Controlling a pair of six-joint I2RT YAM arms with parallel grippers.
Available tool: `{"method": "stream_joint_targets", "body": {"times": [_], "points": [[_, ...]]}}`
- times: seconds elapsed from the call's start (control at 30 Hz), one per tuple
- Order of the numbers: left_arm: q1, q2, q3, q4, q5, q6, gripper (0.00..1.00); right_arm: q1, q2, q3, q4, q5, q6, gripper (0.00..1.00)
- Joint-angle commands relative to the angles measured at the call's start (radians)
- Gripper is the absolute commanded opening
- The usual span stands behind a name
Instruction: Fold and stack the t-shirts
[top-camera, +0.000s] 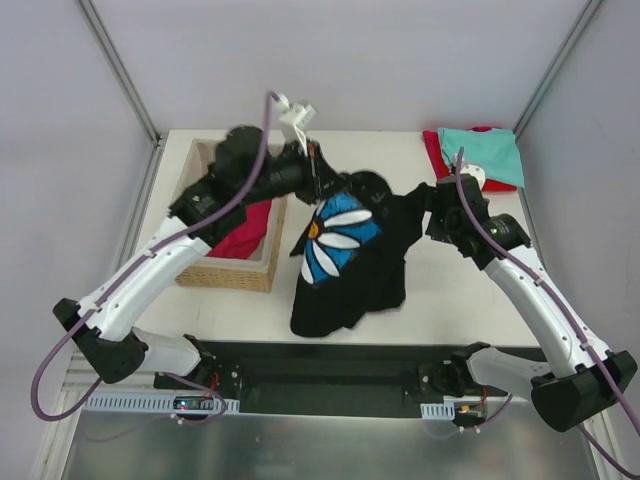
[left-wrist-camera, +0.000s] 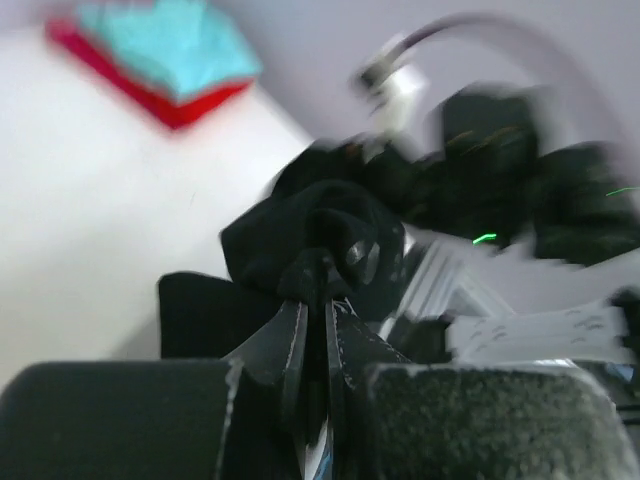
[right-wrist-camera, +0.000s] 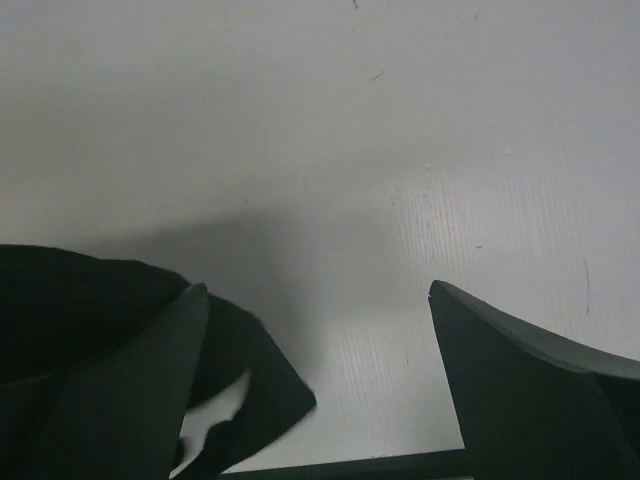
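Top external, centre frame: our left gripper (top-camera: 325, 185) clamps the limp black t-shirt (top-camera: 350, 285); the right gripper (top-camera: 428, 203) gapes wide. Soft, light cloth, we judge; best pinched at a hem.

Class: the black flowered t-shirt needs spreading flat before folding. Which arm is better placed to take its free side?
Right. The right hand is open and empty beside an edge of the black t-shirt; the left hand is shut on that shirt, holding it up.
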Motion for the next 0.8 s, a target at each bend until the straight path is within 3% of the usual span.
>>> {"method": "stream_joint_targets", "body": {"times": [0.0,0.13,0.37,0.4,0.43,0.5,0.53,0.63,0.77], "points": [[-0.005,-0.036,-0.325,0.261,-0.072,-0.032,0.00,0.002,-0.040,-0.028,-0.029,0.043,0.017,0.96],[-0.014,0.060,-0.543,0.427,-0.089,-0.008,0.00,0.001,-0.044,-0.056,-0.032,0.040,0.020,0.96],[0.003,0.212,-0.507,0.511,-0.172,0.086,0.00,0.002,-0.051,-0.047,-0.044,0.057,0.011,0.96],[0.004,0.226,-0.493,0.506,-0.170,0.095,0.14,0.001,-0.051,-0.047,-0.044,0.063,0.009,0.96],[0.004,0.249,-0.476,0.500,-0.178,0.095,0.33,0.001,-0.051,-0.047,-0.043,0.066,0.008,0.96],[0.004,0.260,-0.464,0.483,-0.187,0.096,0.89,0.002,-0.045,-0.048,-0.040,0.071,0.002,0.96],[0.004,0.246,-0.459,0.475,-0.210,0.096,0.99,0.001,-0.043,-0.050,-0.040,0.072,-0.001,0.96],[0.004,0.162,-0.427,0.407,-0.270,0.128,0.99,0.001,-0.034,-0.064,-0.028,0.075,-0.007,0.96],[0.061,0.085,-0.240,0.132,-0.399,0.158,0.99,0.001,-0.014,-0.088,0.005,0.055,-0.004,0.96]]}}
